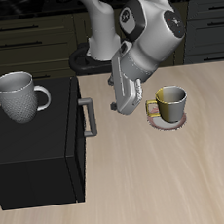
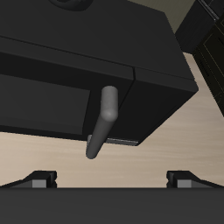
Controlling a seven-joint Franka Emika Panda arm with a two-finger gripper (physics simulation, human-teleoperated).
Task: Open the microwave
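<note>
microwave (image 1: 35, 151): door closed | handle (image 2: 103, 121): untouched | fingers (image 1: 116, 104): spread wide, empty, near handle

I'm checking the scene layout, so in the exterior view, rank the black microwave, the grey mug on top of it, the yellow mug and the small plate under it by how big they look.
1. Matte black box microwave.
2. Grey-white mug, which sits higher and may be nearer the camera.
3. Yellow metallic mug and the round plate beneath it look alike in width; the plate is mostly hidden, so unranked.

Bare table (image 1: 161, 182) between gripper (image 1: 114, 105) and microwave (image 1: 40, 151) handle (image 1: 86, 117), yellow mug (image 1: 171, 101) close behind gripper, nothing blocking handle.
</note>
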